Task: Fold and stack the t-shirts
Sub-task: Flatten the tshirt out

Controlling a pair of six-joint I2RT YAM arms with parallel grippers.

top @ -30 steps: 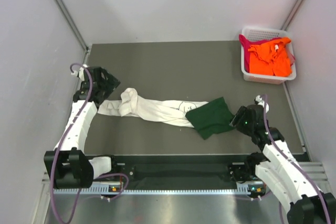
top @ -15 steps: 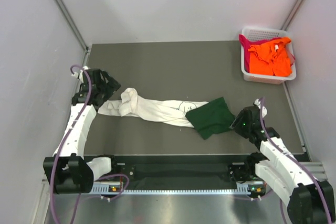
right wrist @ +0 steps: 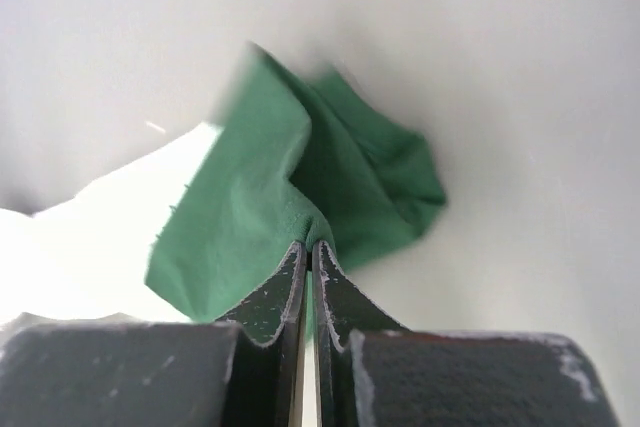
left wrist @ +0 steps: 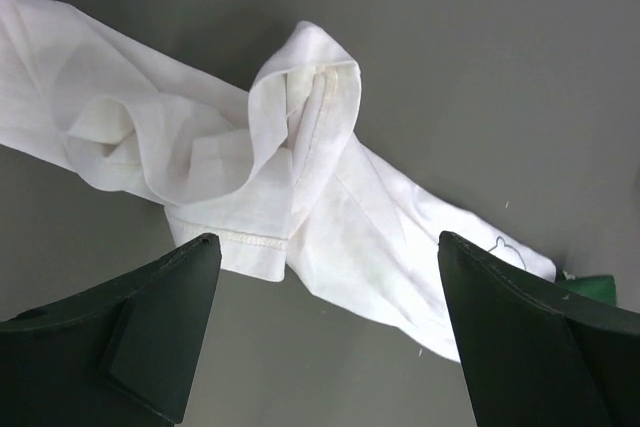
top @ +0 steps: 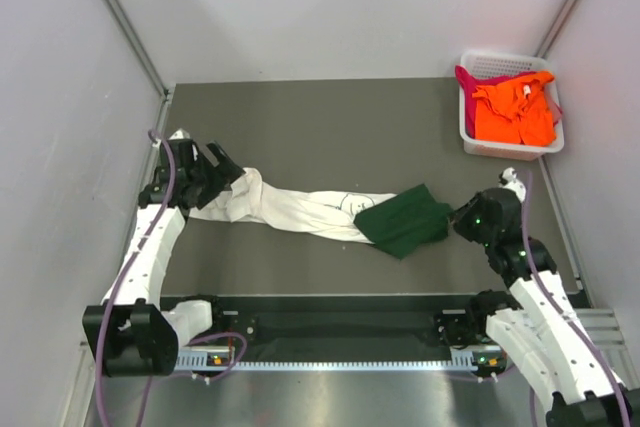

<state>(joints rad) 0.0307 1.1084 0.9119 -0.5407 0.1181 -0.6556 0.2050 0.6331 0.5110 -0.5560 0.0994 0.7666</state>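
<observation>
Two ends covered: right gripper [right wrist: 310, 249] clenched on green sleeve [right wrist: 300, 167]; left gripper [left wrist: 325, 247] splayed over white t-shirt [left wrist: 340, 197], presumably for spreading.

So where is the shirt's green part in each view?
Top view: green part right of centre, at the right gripper.
Left wrist: green part, a sliver at the right edge.
Right wrist: green part at centre, pinched in the shut jaws.
Shared landmark: the white cloth joined to it.

Left arm [top: 150, 247], right arm [top: 545, 322]: white link shells, black joint housings, a lilac cable [top: 97, 377] looped along each. Left hand [left wrist: 325, 247]: broad dark-green wedge fingers. Right hand [right wrist: 310, 245]: same, edges scuffed pale
</observation>
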